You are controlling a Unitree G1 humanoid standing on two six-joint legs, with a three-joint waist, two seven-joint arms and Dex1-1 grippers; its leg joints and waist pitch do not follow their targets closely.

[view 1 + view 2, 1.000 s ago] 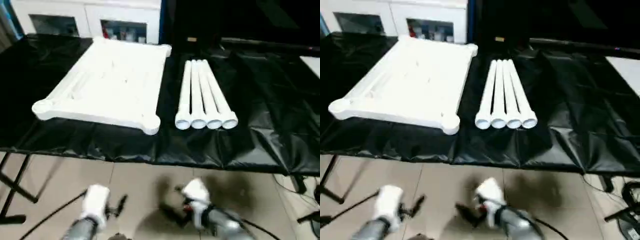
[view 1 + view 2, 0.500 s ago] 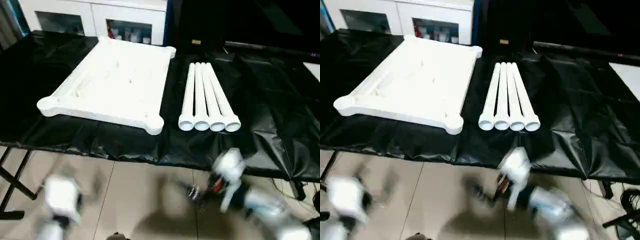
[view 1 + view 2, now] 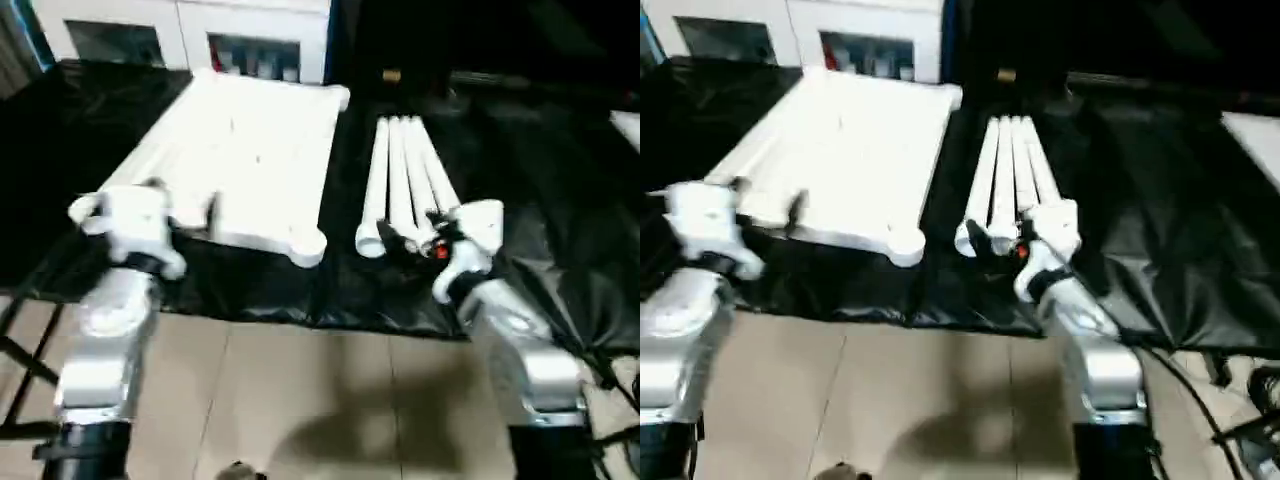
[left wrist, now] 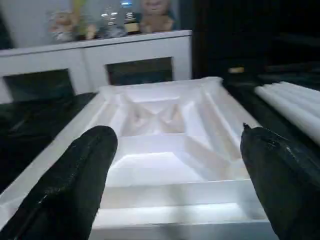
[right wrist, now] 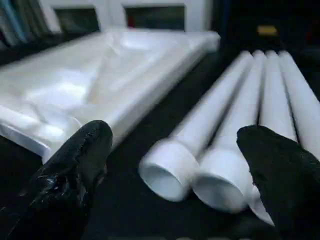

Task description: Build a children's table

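Observation:
The children's table lies in parts on a black cloth. Its white top (image 3: 255, 150) rests upside down at the left, with the ribbed underside (image 4: 165, 145) up and round sockets at the corners. Four white tubular legs (image 3: 400, 175) lie side by side to its right, open ends (image 5: 172, 175) toward me. My left gripper (image 3: 185, 208) is open at the top's near edge, and its black fingers (image 4: 70, 180) frame the ribs. My right gripper (image 3: 410, 235) is open just in front of the legs' near ends, holding nothing; its left finger is left of them, its right one in front of the right-hand legs.
The black-covered work table (image 3: 560, 200) ends close in front of me, with tiled floor (image 3: 300, 400) below. A white glass-door cabinet (image 3: 200, 30) stands behind it with small toys (image 4: 110, 15) on top. A white object (image 3: 625, 125) shows at the far right edge.
Both arms have risen from low over the floor to table height: the left to the top's near edge, the right to the legs' open ends. The parts have not moved.

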